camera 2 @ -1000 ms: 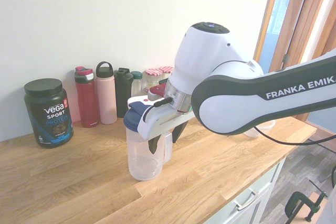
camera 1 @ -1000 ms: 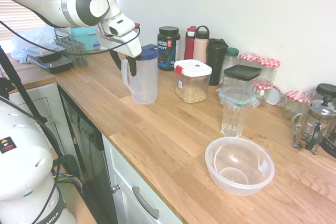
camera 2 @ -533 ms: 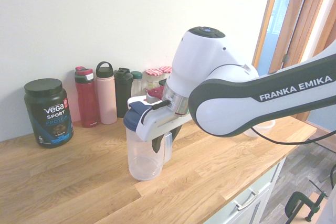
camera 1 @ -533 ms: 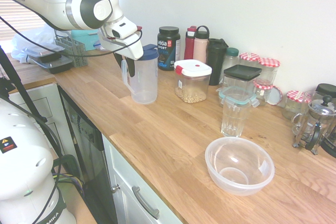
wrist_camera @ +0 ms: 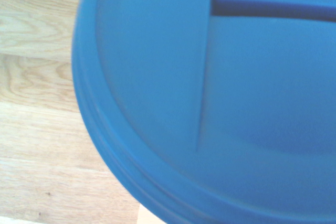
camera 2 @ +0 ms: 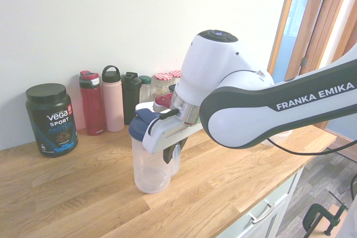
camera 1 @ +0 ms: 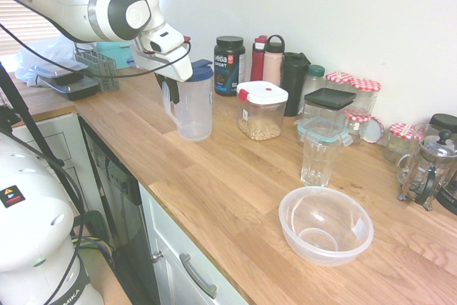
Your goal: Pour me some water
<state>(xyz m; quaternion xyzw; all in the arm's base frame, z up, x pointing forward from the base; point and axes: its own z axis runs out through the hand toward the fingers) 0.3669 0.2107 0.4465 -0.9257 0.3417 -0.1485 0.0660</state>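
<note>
- Here the gripper (camera 1: 170, 89) is clamped on the handle of the jug (camera 1: 194, 108), its dark fingers closed together around it
- The jug is clear plastic with a blue lid (wrist_camera: 220, 103), standing upright on the wooden counter (camera 1: 214, 176), near the counter's back half and just left of a food box (camera 1: 261, 111) with a white lid, as the first exterior view shows it
- The wrist view is filled by the blue lid, blurred, with counter boards showing beside it
- The glass (camera 1: 318, 156), clear and ribbed, stands upright further along the counter, well apart from the jug, with the food box between them
- A clear plastic bowl (camera 1: 325, 225) sits near the counter's front edge, just beside the glass
- Behind the jug, against the wall, stand a black tub (camera 2: 52, 119) marked Vega Sport, a red bottle (camera 2: 92, 103), a pink bottle (camera 2: 112, 98) and a dark bottle (camera 2: 131, 97)
- Jars (camera 1: 366, 98) with red checked lids and a French press (camera 1: 426, 171) stand at the far end of the counter
- The arm's white body comes in over the jug from above, the gripper pointing steeply down
</note>
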